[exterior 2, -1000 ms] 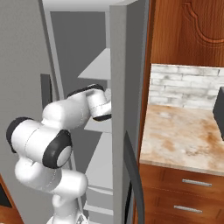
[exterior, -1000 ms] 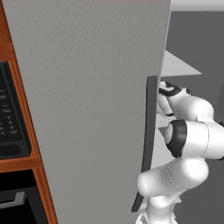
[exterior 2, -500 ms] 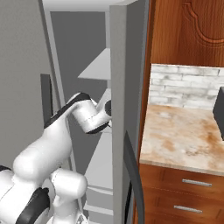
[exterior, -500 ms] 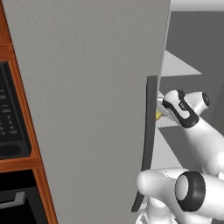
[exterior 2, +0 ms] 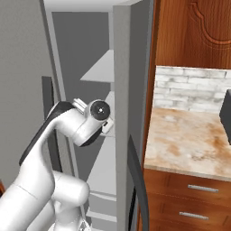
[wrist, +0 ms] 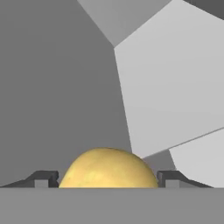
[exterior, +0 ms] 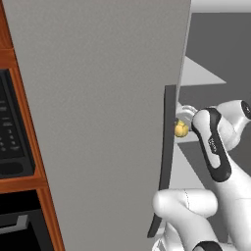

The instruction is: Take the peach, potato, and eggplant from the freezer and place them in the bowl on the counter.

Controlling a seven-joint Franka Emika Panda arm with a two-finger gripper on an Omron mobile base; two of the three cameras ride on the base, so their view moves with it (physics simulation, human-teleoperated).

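My end effector [wrist: 107, 179] has its two tips flanking the potato [wrist: 108, 168] and looks clamped on it, carried at the freezer's [exterior: 98, 122] open edge by the pale shelf [wrist: 175, 87] at one o'clock, presumably for the counter [exterior 2: 189, 144].

Black oven [exterior: 12, 132]: control panel at the left edge of the left base view, set in an orange-brown wooden surround [exterior: 46, 206]. Wooden wall cabinet [exterior 2: 194, 34]: upper right of the right base view, with a carved panel edge. Pale brick backsplash [exterior 2: 187, 88]: below the cabinet. Wooden drawers [exterior 2: 189, 198]: two silver bar handles [exterior 2: 203, 188]. Dark object [exterior 2: 226, 115]: at the right edge, cut off, not identifiable.
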